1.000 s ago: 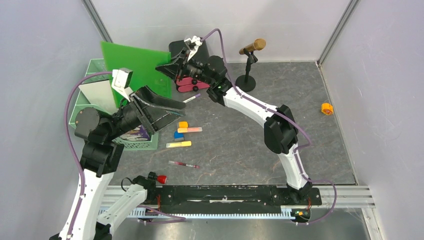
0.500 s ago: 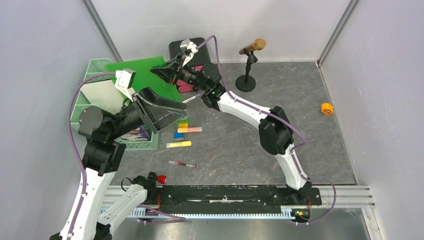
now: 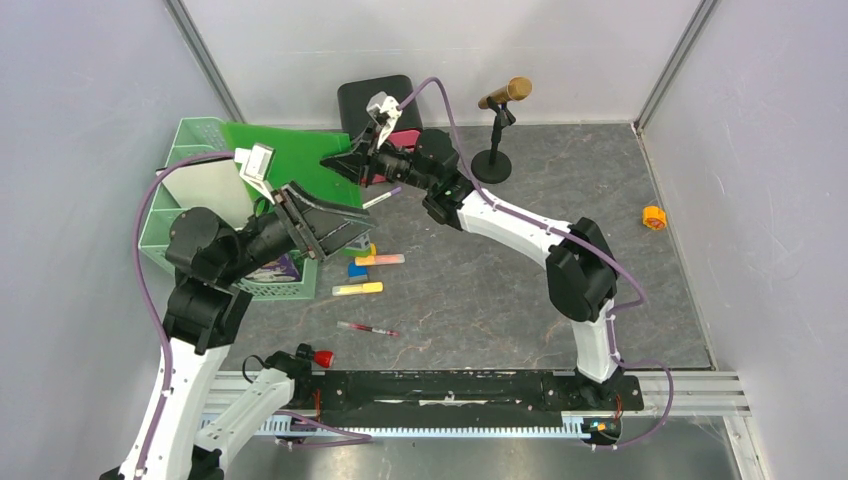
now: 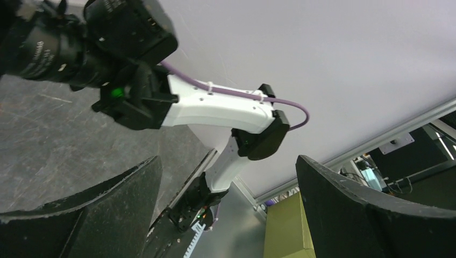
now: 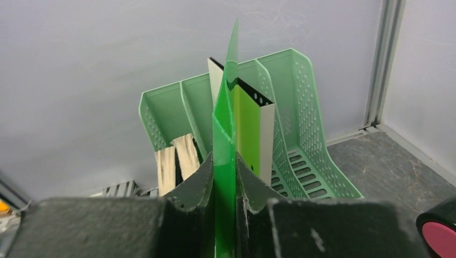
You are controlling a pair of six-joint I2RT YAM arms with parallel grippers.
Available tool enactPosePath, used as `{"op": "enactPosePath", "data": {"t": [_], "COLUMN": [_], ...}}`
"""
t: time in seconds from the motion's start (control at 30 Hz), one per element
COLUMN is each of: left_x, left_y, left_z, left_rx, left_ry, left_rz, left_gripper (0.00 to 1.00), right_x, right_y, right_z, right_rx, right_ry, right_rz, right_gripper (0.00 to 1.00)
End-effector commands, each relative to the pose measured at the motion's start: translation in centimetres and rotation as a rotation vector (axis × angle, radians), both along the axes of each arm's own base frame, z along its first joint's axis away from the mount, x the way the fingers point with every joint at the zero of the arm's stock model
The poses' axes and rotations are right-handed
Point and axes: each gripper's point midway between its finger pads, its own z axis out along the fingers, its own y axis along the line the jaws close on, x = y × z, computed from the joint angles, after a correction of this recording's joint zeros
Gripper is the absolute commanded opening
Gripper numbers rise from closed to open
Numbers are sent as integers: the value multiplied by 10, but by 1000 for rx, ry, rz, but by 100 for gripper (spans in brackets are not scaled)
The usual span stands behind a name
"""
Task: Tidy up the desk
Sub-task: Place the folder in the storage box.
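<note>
The desk [image 3: 500, 270] is a dark-grey marbled surface. My right gripper [image 3: 347, 166] is shut on the edge of a thin green plastic sheet [image 3: 285, 150], which reaches out over the mint-green tray [image 3: 185, 140] at the back left. In the right wrist view the green sheet [image 5: 225, 134] stands on edge between my fingers [image 5: 196, 180], in line with the tray [image 5: 306, 140] and next to a white folder [image 5: 266, 134] standing in it. My left gripper [image 3: 345, 222] hangs open and empty just in front of the tray; the left wrist view shows its fingers [image 4: 107, 209] wide apart.
Loose on the desk lie a pink-orange highlighter [image 3: 380, 260], a yellow highlighter [image 3: 357, 289], a blue block [image 3: 357, 269] and a red pen [image 3: 367, 328]. A black drawer box [image 3: 372, 92] and a microphone stand [image 3: 495, 135] stand at the back. An orange roll [image 3: 653, 217] lies far right.
The right gripper has lowered the green sheet a little over the tray, tightening on it. The left arm has shifted slightly and stayed open.
</note>
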Motion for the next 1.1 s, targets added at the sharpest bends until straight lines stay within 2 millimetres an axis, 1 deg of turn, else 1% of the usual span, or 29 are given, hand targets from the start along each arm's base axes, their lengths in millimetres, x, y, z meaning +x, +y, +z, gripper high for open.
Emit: {"op": "enactPosePath", "data": {"t": [0.0,0.07,0.17,0.27,0.37,0.4,0.43,0.47,0.5,0.57,0.77,0.83,0.93,1.07], "left_x": [7,9,11,13,10,8,8,7,7,7,6,6,5,6], "left_y": [8,10,17,24,23,23,22,22,22,23,29,30,32,29], "left_z": [-3,2,10,15,19,20,20,20,20,19,17,18,20,18], "left_rx": [48,50,51,59,59,59,59,60,60,61,67,68,66,54], "left_ry": [-22,-29,-64,-93,-106,-107,-103,-100,-100,-100,-104,-108,-120,-127], "left_rz": [76,97,150,203,192,183,179,177,177,182,219,229,239,219], "left_gripper": [100,100,100,100,100,100,100,100,100,100,100,100,100,100], "right_x": [-22,-26,-31,-35,-38,-39,-38,-37,-40,-43,-45,-45,-48,-48], "right_y": [-10,-11,-14,-19,-21,-21,-20,-19,-18,-17,-23,-25,-29,-33], "right_z": [9,4,-9,-21,-20,-16,-15,-11,-9,-5,-9,-5,7,32], "right_rx": [-69,-100,-151,-185,-208,-210,-219,-224,-231,-231,-254,-252,-225,-137], "right_ry": [-22,-8,13,42,56,55,62,65,68,63,38,23,-12,-53], "right_rz": [90,109,125,131,155,165,172,179,196,222,209,193,187,151], "right_gripper": [19,25,33,35,38,37,31,25,15,0,0,0,0,0]}}
